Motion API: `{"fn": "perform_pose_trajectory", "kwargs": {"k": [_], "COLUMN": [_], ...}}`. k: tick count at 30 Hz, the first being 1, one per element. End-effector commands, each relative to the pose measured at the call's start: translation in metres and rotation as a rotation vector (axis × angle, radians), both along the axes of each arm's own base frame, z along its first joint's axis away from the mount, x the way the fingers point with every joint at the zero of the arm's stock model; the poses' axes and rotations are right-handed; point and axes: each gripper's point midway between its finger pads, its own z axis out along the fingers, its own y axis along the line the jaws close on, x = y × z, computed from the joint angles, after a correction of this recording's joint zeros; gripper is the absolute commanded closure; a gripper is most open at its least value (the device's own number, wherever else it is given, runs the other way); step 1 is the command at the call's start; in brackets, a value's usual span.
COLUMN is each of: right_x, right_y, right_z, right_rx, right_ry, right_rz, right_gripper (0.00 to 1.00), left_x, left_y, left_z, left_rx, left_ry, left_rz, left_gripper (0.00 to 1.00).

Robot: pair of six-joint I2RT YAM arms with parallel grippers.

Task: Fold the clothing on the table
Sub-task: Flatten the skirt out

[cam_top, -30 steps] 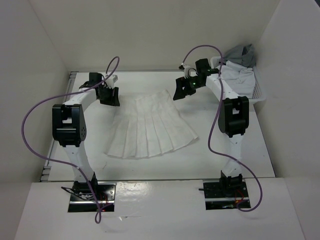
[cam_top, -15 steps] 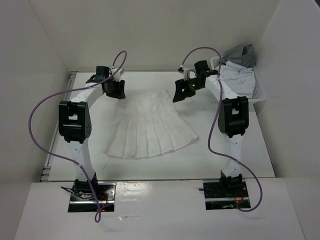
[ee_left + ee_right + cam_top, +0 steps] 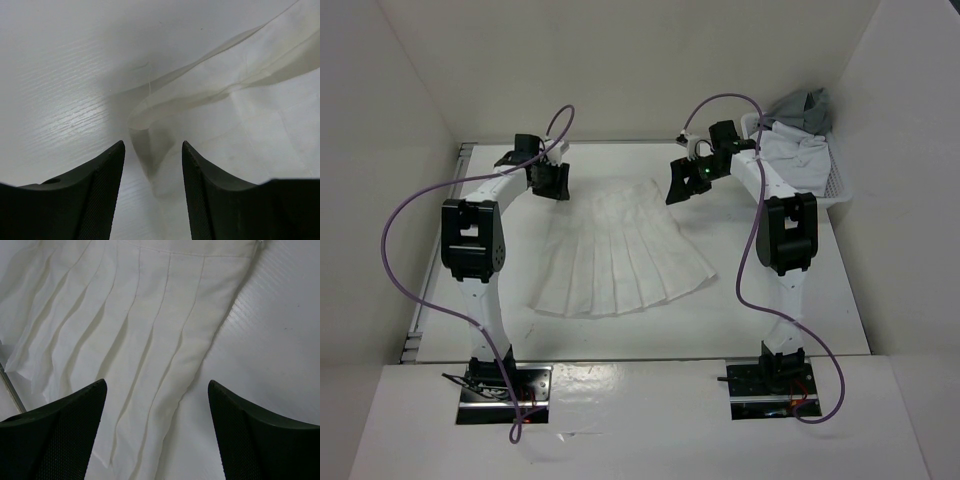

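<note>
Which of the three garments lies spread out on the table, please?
The white pleated skirt; the plain white garment and the grey garment sit heaped in the basket.

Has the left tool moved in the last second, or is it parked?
Yes. The left tool has shifted right and slightly toward the far edge of the table, nearer the waist corner of the skirt, which has stayed put.
</note>
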Motion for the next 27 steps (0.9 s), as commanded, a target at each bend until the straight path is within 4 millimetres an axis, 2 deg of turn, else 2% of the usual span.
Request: {"fn": "perform_pose_trajectory", "kwargs": {"k": [1, 9, 16, 20, 25, 27], "right_x": [0.009, 0.01, 0.01, 0.01, 0.01, 0.01], "right_y": [0.007, 0.007, 0.007, 0.006, 0.006, 0.007], "right_z": [0.031, 0.024, 0.022, 0.022, 0.022, 0.018], "right_rx": [0.018, 0.014, 0.013, 0.01, 0.01, 0.009], "right_ry": [-0.092, -0.074, -0.065, -0.072, -0.072, -0.063], "right_rz": [0.016, 0.016, 0.016, 0.022, 0.022, 0.022], "right_gripper": [0.14, 0.14, 0.14, 0.14, 0.14, 0.14], "left_x": [0.012, 0.012, 0.013, 0.016, 0.018, 0.012], "left_y": [-0.003, 0.004, -0.008, -0.008, -0.009, -0.01], "left_z": [0.009, -0.003, -0.009, -0.005, -0.002, -0.01], "left_rx": [0.011, 0.064, 0.085, 0.084, 0.087, 0.081], "left_ry": [-0.039, -0.023, -0.019, -0.028, -0.043, -0.02], "left_rz": [-0.011, 0.022, -0.002, -0.001, -0.021, -0.027], "left_gripper": [0.44, 0.46, 0.46, 0.47, 0.57, 0.63]}}
